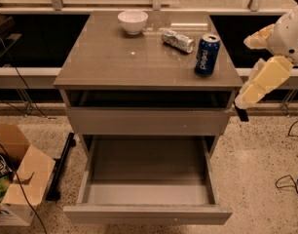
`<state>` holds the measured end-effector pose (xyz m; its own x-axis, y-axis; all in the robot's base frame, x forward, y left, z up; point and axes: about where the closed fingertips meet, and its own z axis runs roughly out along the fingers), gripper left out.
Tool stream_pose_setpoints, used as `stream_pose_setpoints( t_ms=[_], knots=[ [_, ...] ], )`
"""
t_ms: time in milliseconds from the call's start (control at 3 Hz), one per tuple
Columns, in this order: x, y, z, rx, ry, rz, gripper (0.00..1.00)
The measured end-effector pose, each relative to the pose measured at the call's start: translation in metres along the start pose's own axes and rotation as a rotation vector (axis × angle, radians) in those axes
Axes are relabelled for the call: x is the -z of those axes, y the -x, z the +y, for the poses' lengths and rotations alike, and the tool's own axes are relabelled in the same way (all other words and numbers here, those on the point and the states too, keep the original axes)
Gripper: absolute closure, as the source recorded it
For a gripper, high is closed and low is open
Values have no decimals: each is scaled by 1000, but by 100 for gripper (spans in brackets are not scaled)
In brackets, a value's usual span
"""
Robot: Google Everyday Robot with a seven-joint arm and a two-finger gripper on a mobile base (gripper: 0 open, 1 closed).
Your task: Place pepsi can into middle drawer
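The grey cabinet [115, 62] is the reference for everything here. The pepsi can [207, 55] stands upright on the cabinet's top, near its right edge and towards the front. A crushed silver can [178, 40] lies on its side on the same top, just behind and left of the blue one, and a white bowl [133, 21] sits near the cabinet's back edge.

Below the cabinet's closed upper front panel [146, 121], the middle drawer [148, 167] is pulled well out, its flat floor showing.

The gripper [241, 112] hangs off the cabinet's right front corner, higher than the cabinet's top, at the end of a cream arm [266, 77] that slants down from the right. It is apart from the pepsi can; it is open.

A cardboard box [22, 179] sits on the floor to the cabinet's left.
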<state>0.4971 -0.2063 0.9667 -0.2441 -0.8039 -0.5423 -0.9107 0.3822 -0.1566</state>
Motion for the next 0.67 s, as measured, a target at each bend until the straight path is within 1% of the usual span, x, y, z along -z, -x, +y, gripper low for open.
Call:
stream_pose_setpoints(
  t_ms=[333,667],
  knots=[
    [-26,-6,-38,-62,25,-62,0],
    [-29,-7,-41,-66,27,-65,0]
  ],
)
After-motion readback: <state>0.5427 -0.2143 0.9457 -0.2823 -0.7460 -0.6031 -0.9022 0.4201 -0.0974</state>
